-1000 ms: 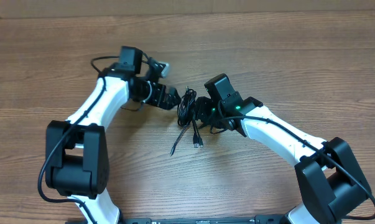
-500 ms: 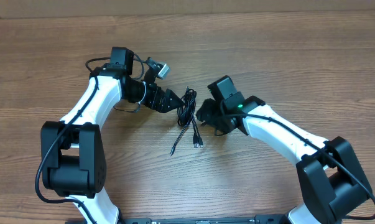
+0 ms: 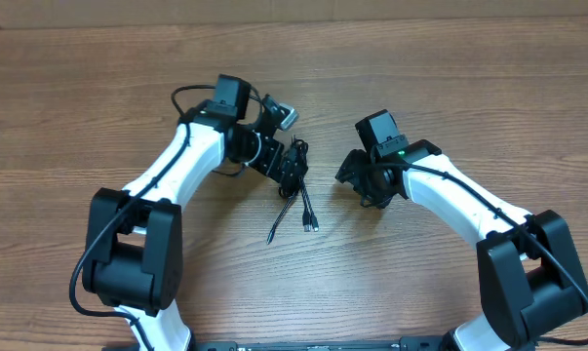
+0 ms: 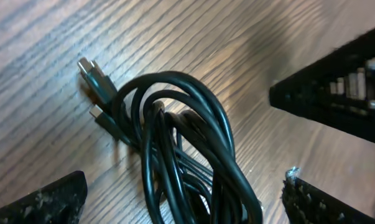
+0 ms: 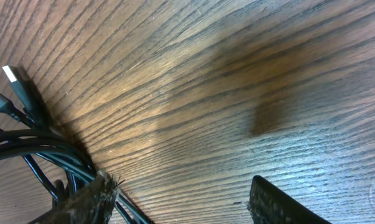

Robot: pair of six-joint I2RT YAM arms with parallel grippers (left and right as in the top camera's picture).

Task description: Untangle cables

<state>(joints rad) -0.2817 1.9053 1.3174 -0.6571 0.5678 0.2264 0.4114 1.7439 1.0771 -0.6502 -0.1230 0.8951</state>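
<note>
I count one bundle of cables (image 4: 175, 143) on the counter (image 3: 469, 88), and two end effectors of my own. The bundle is several thin black loops wound together; how many separate cords make it up I cannot tell. In the left wrist view two plugs (image 4: 92, 71) poke out at one side of it. From overhead, three loose ends trail out of it towards my base. My left end effector (image 3: 286, 166) hangs right over the upper part of the bundle with its jaws spread wide. The loops lie on the wood in the gap between its fingers (image 4: 47, 199), unclamped, and it holds nothing. My right end effector (image 3: 352, 174) sits off to the right of the bundle, with bare counter between the two in the overhead view. Its jaws stand partly apart, with wood grain and a bit of black cable between them and nothing gripped. In the right wrist view most of the cables run just beside the outer face of one finger; whether they touch it I cannot tell.
</note>
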